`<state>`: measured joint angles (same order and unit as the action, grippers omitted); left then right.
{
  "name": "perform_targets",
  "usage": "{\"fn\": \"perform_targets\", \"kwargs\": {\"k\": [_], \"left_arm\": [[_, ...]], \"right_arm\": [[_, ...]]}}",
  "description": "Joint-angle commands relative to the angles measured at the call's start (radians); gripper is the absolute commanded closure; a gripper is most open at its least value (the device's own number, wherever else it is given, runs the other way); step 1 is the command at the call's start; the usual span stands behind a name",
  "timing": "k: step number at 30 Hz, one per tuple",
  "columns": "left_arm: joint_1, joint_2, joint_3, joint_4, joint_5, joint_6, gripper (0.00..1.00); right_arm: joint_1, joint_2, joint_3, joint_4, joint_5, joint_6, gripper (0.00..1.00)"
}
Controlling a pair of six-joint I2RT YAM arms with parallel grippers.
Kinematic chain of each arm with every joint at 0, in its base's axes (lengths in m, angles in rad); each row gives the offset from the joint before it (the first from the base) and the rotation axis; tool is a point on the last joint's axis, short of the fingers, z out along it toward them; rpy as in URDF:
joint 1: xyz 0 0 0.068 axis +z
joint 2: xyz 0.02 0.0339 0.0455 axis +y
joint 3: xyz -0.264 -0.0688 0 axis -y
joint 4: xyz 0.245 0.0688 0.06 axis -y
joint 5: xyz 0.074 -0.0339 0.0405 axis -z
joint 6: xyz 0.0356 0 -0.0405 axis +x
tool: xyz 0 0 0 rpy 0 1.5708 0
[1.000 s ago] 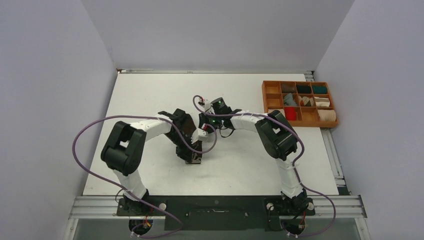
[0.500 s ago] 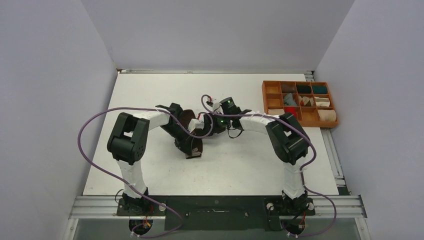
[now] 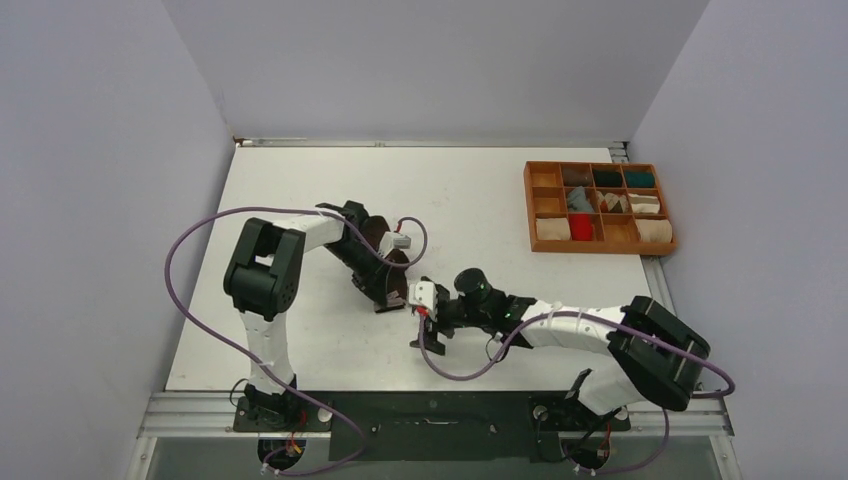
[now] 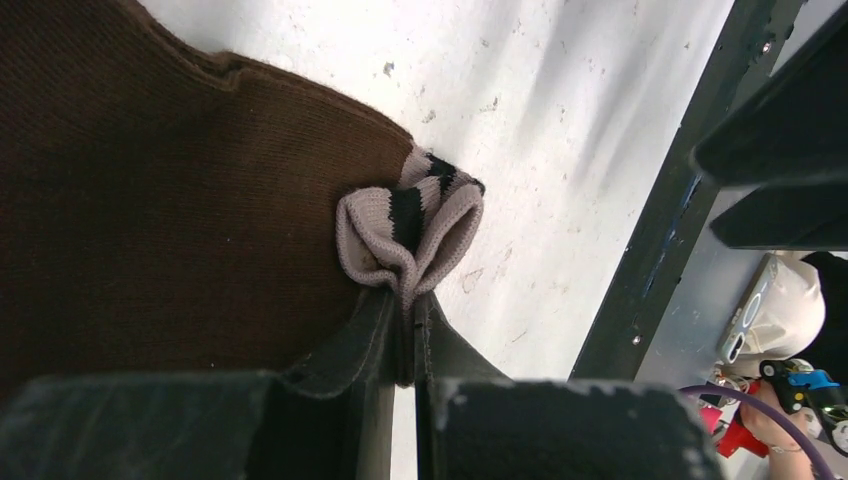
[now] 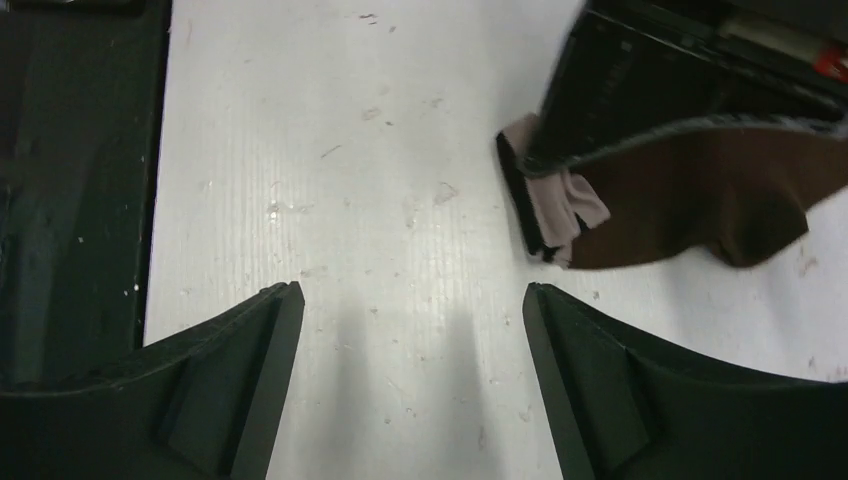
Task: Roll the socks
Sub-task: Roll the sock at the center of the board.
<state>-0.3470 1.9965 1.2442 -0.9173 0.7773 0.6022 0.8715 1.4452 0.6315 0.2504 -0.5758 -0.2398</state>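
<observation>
A dark brown sock [image 4: 150,200] lies on the white table, its pale-striped cuff [image 4: 415,215] bunched up. My left gripper [image 4: 410,300] is shut on that cuff. From above, the brown sock [image 3: 380,240] shows under the left gripper [image 3: 390,292] at mid-table. My right gripper [image 3: 425,315] stands open just in front of it, holding nothing. Its wrist view has the gripper [image 5: 410,295] over bare table, with the sock [image 5: 690,210] off to the upper right. A grey sock [image 3: 578,198] and a red sock [image 3: 581,228] sit in tray compartments.
A wooden compartment tray [image 3: 530,205] stands at the back right and holds several rolled bundles. The black frame rail [image 3: 430,412] runs along the table's near edge. Purple cables loop beside both arms.
My right gripper has opened and let go, then pulled back from the sock toward the near edge. The left gripper has kept its hold on the cuff and shifted slightly back.
</observation>
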Motion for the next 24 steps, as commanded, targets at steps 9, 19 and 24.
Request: {"fn": "perform_targets", "kwargs": {"k": [9,19,24], "left_arm": [[0.003,0.069,0.079,-0.025,-0.023,0.019,1.00],[0.003,0.082,0.090,-0.055,-0.012,0.060,1.00],[0.006,0.070,0.110,-0.085,0.003,0.094,0.98]], "right_arm": [[0.055,0.277,0.161,0.193,0.068,-0.488,0.20],[0.049,0.435,0.249,0.090,0.053,-0.454,0.47],[0.048,0.447,0.251,0.045,0.056,-0.335,0.83]]}}
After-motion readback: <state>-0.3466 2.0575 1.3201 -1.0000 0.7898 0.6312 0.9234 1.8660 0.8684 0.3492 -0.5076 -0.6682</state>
